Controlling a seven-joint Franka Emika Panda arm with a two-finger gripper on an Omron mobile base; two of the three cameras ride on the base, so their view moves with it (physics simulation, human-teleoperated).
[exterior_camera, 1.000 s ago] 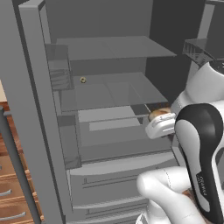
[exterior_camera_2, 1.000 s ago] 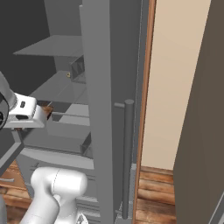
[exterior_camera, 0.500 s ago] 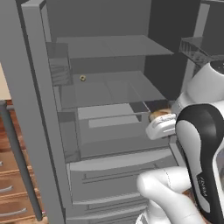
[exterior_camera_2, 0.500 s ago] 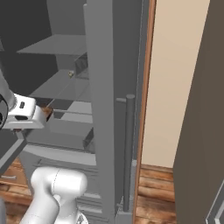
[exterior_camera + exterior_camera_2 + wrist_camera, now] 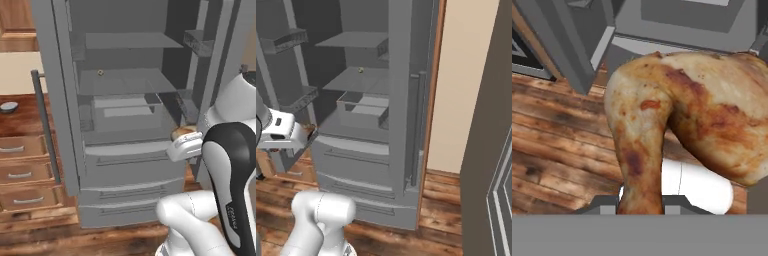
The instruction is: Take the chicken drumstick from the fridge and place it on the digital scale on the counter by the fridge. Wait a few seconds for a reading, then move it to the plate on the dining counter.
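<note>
Carrying the chicken drumstick (image 5: 682, 120) out of the fridge (image 5: 125, 165), we are pinching it tight in the hand (image 5: 641, 207), whose tips are pressed against the narrow bone end while the fat golden-brown body juts out ahead of them. In the left base view the drumstick (image 5: 182, 133) is peeking just above the hand (image 5: 184, 146), in front of the fridge's lower drawer fronts and clear of the shelves. Below the hand we are seeing wood floor (image 5: 557, 150), so nothing is supporting the meat but our grip.

Our judgement: the grip is on the thin end, so the heavy end could swing or slip if we turn fast. We are advising a slow, level sweep, keeping the hand away from the open door's bar handle (image 5: 46, 127). The digital scale (image 5: 9, 106) is sitting well off to the hand's left on the bench (image 5: 20, 117) above the wooden drawers (image 5: 22, 170); we are aiming to lower the meat onto the middle of its disc before letting go.
</note>
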